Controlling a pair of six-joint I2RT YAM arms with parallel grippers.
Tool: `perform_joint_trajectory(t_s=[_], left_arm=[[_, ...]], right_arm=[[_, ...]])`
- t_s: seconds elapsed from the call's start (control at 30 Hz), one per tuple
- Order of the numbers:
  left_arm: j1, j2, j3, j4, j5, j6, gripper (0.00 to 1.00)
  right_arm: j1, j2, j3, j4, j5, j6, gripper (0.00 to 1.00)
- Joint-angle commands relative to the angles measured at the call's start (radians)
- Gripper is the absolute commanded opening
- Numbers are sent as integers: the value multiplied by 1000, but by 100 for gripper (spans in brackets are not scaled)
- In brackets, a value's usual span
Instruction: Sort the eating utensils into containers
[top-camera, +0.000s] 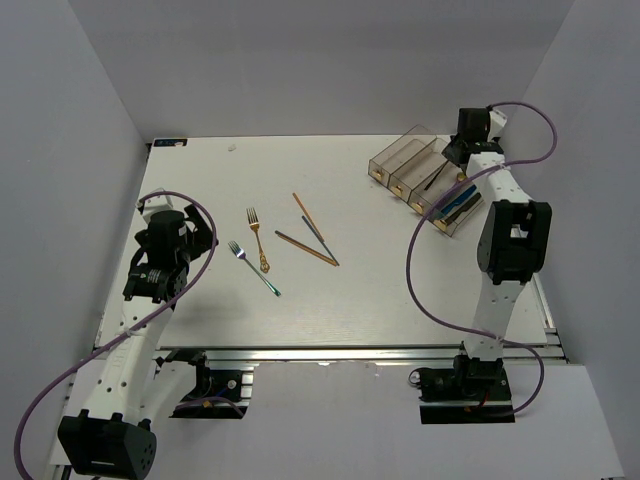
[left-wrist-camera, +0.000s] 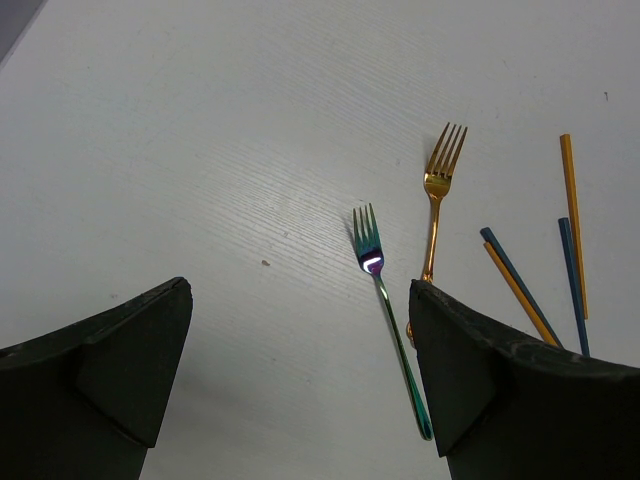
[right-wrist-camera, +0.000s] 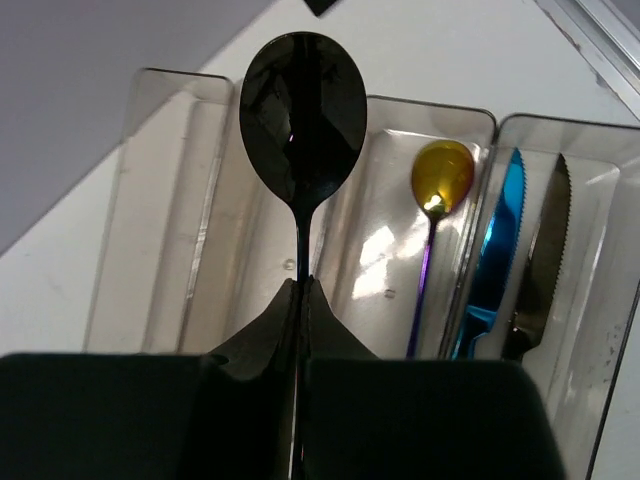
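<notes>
Currently, right pincer (right-wrist-camera: 300, 288): clamped on black spoon (right-wrist-camera: 303, 110), lengthwise over containers (right-wrist-camera: 150, 200).
Left pincer (left-wrist-camera: 300, 290): apart, teal fork (left-wrist-camera: 375, 265) just ahead.

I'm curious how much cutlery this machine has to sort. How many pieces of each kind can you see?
Forks: 2, on the table
Chopsticks: 4, on the table
Spoons: 2, a black spoon in the right gripper, the other in the bins
Knives: 2, in the bins
Total: 10

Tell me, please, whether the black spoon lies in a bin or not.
Out: the shut right pincer holds the black spoon by its handle, above the bins.
</notes>
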Motion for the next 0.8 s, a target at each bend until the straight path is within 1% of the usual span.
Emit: perform_joint_trajectory(t_s=[0.0,0.07,0.1,0.17,0.2,0.3,0.43,0.47,0.5,0.53,0.57,0.6,0.63,0.67,0.7,0.77], left_arm=[[-2,-5,8,1,9,-1,98],[-2,2,10,1,9,1,98],[-2,5,10,-1,11,1,98],[-2,5,11,1,9,1,98],[-2,3,8,1,8,1,98],[-2,5,10,1,6,1,98],[-2,6,10,-1,6,1,98],[-2,6,10,1,8,1,98],[-2,6,8,-1,6,1,98],[-2,6,8,-1,6,1,98],[-2,6,8,-1,6,1,98],[-2,5,8,-1,5,-1,98],[-2,5,8,-1,6,1,98],[0,3,8,1,3,-1,98],[-2,3,8,-1,3,-1,98],[-2,3,10,-1,1,-1,98]], right_arm=[[-22,57,119,-30,31,40,0],[-28,84,147,-70,31,42,0],[-28,89,135,-70,27,48,0],[-28,71,83,-26,16,63,0],[-26,45,17,-1,10,65,0],[-28,6,-78,62,8,83,0],[-28,14,-71,53,10,82,0],[-28,17,-64,45,8,77,7],[-28,22,-56,35,-2,75,30],[-28,23,-48,28,-5,75,39],[-28,22,-31,24,-10,72,44],[-28,19,-21,7,-18,68,52],[-28,14,-13,4,-24,65,57],[-28,6,-2,1,-27,63,59],[-28,-12,-1,-2,-34,57,63],[-28,-38,-8,13,-73,43,65]])
